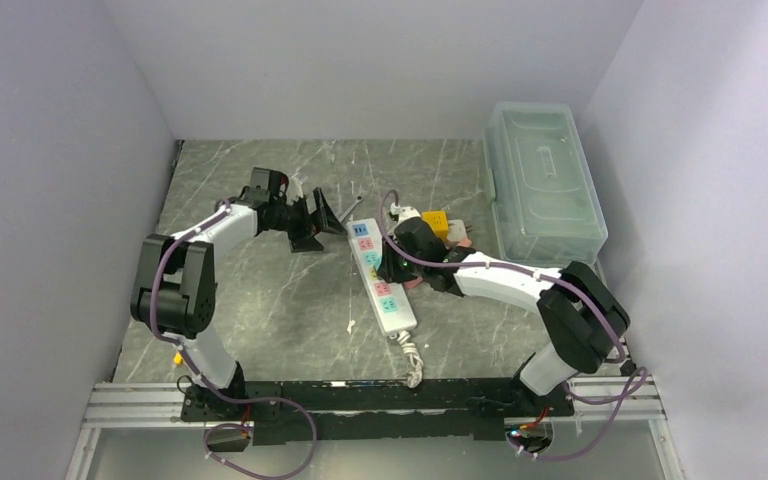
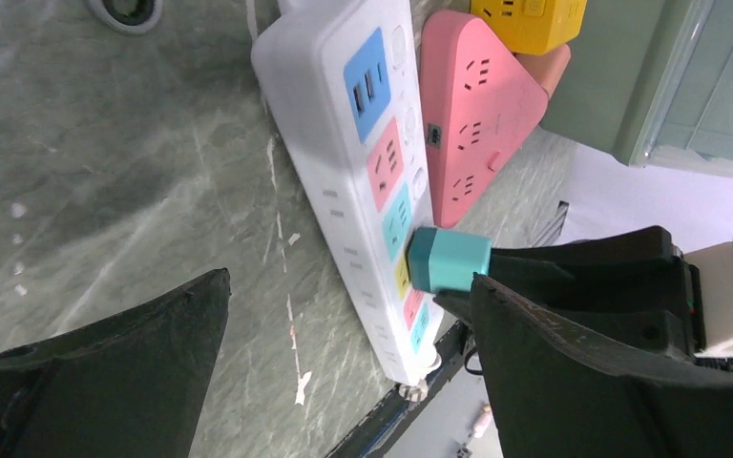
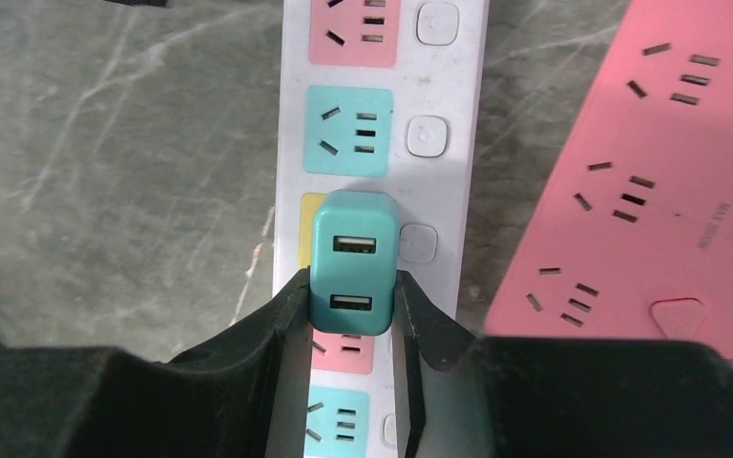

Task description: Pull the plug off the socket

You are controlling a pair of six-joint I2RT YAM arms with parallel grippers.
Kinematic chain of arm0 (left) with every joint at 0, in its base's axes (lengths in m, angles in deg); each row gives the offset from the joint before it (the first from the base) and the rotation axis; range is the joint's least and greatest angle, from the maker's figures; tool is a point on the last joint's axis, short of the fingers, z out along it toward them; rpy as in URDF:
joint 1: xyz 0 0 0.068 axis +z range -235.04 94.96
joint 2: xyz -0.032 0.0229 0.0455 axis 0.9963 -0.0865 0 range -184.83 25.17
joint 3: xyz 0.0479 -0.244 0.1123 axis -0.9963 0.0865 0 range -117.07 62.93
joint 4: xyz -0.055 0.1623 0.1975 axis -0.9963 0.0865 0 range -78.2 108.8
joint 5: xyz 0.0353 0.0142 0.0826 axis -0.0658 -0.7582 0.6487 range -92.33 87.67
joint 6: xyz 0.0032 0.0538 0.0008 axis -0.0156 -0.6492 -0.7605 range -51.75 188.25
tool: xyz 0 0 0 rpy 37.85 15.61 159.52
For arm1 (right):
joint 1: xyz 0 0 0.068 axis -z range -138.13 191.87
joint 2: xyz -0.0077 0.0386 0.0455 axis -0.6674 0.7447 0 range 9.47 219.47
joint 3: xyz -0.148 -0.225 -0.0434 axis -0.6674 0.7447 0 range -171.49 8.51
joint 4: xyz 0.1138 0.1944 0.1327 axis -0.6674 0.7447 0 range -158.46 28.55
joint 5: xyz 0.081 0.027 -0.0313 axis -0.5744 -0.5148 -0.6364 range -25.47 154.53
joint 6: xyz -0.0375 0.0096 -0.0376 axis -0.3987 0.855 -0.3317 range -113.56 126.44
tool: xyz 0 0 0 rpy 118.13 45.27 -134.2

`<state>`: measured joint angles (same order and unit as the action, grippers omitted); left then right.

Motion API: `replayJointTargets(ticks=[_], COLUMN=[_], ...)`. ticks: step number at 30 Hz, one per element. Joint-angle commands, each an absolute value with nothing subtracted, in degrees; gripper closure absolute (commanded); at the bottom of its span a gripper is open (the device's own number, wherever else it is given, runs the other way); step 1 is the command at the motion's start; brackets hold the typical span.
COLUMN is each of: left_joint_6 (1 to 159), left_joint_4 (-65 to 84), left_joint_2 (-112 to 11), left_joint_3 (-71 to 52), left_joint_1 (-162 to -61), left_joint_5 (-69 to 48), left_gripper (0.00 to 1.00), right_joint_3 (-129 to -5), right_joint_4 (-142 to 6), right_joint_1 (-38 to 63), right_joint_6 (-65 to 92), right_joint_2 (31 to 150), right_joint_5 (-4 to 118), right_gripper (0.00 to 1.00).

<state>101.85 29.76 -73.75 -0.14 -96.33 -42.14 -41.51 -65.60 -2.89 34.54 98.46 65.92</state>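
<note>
Right hand (image 3: pixel 351 296) was closed on the teal plug (image 3: pixel 353 250), one finger pressed to each side, two USB slots showing. The plug sat on the yellow outlet (image 3: pixel 306 229), mid-row of the socket (image 1: pixel 388 300), which lay lengthwise at the middle of the surface (image 1: pixel 260 300). Left hand (image 1: pixel 323 213) was spread wide, holding nothing, near the socket's far end. Bare surface lay left of the socket. On its right a pink triangular strip (image 3: pixel 630 191) crowded just beside it — a clear bin (image 1: pixel 543 180) stood against the right wall.
</note>
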Motion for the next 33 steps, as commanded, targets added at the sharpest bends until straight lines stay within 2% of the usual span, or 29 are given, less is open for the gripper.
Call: replayJointTargets(ticks=[1, 9, 15, 19, 22, 25, 27, 33], left_joint_6=[104.6, 108.1, 110.0, 111.0, 110.8, 111.0, 111.3, 112.2], left_joint_4=[25.1, 18.7, 15.3, 13.1, 12.8, 12.4, 12.2, 10.1], left_joint_2=[-76.8, -78.5, -80.1, -80.4, -80.5, -80.6, -80.9, -81.4], left_joint_3=[0.7, 2.5, 2.7, 3.1, 3.1, 3.1, 3.1, 3.6], left_joint_1=[-97.7, -98.3, -99.6, -100.2, -100.5, -100.6, -100.7, -100.9], left_joint_5=[-47.7, -52.7, -55.7, -57.0, -57.4, -57.7, -58.0, -58.3], left_gripper=[0.02, 0.11, 0.38, 0.52, 0.68, 0.93, 1.0, 1.0], right_joint_3=[-39.8, -37.4, -37.6, -37.8, -37.7, -37.9, -38.3, -37.6], right_joint_4=[-77.8, -80.8, -81.2, -81.1, -81.3, -80.6, -79.3, -78.7], right_joint_1=[-1.8, -1.1, -1.1, -1.1, -1.0, -1.1, -1.1, -1.6], right_joint_6=[37.6, 39.3, 39.1, 39.0, 39.1, 38.7, 38.0, 36.6], right_joint_2=[93.1, 90.3, 90.2, 90.8, 91.2, 91.4, 91.7, 92.0], right_joint_5=[59.7, 55.6, 54.8, 54.9, 54.8, 56.2, 57.5, 60.5], right_gripper=[1.0, 1.0, 1.0, 1.0, 1.0, 1.0, 1.0, 1.0])
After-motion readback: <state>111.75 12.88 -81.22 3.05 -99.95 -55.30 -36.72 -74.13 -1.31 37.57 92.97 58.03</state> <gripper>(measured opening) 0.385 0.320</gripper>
